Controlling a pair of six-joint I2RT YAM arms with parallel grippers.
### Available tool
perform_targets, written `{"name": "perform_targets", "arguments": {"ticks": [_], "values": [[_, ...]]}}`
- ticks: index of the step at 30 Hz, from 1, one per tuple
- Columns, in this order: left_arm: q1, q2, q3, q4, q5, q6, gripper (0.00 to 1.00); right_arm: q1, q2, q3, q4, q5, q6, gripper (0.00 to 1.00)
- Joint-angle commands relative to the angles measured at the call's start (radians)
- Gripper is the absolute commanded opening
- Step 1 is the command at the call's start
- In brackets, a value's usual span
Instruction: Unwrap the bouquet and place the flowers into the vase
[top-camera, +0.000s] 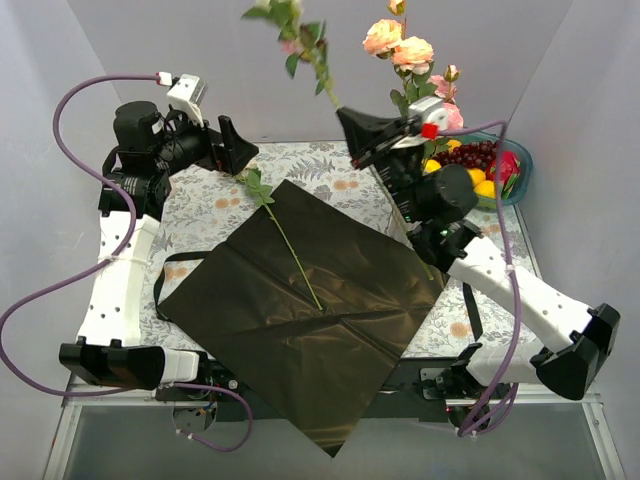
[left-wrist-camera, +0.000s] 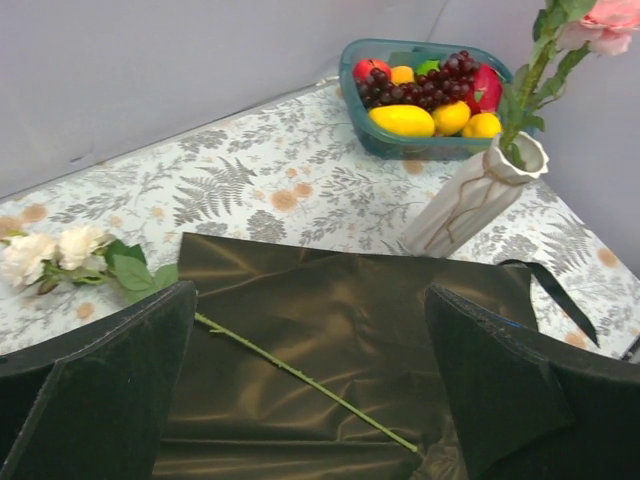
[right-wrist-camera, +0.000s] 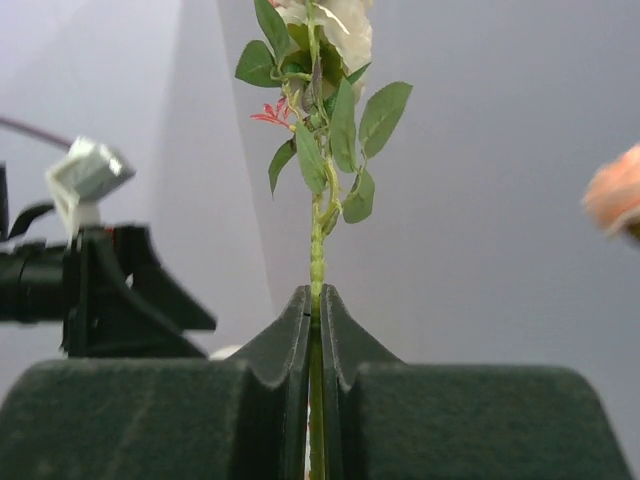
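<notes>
Left gripper (top-camera: 233, 143) is hanging wide open over the far left of the table, not gripping anything. Right by it a cream rose (left-wrist-camera: 50, 255) is lying with its stem running across the spread-out black wrapping paper (top-camera: 300, 310). Right gripper (top-camera: 350, 125) is pinching a leafy rose stem (right-wrist-camera: 317, 250) tight and holding it up in the air. Further right, the white vase (left-wrist-camera: 470, 200) is standing just beside the teal fruit tray (top-camera: 520, 178), with peach and pink roses (top-camera: 400, 48) already sitting in it.

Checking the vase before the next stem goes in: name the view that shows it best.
Left wrist: the vase shows clearly, ribbed white body and wavy rim with stems in it. Top external hides it behind the right arm; only its roses show. Right wrist misses it.
</notes>
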Motion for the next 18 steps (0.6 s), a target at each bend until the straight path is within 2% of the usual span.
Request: {"name": "perform_targets", "arguments": {"ticks": [1, 6, 18], "values": [[-0.015, 0.021, 0.004, 0.062, 0.102, -0.063, 0.98, 0.057, 0.049, -0.082, 0.106, -0.062, 0.117, 0.01], [-0.047, 0.079, 0.081, 0.064, 0.106, -0.109, 0.98, 0.139, 0.154, -0.039, 0.163, -0.031, 0.114, 0.01], [-0.067, 0.021, -0.002, 0.102, 0.047, -0.092, 0.98, 0.182, 0.24, 0.018, 0.229, 0.012, 0.174, 0.01]]}}
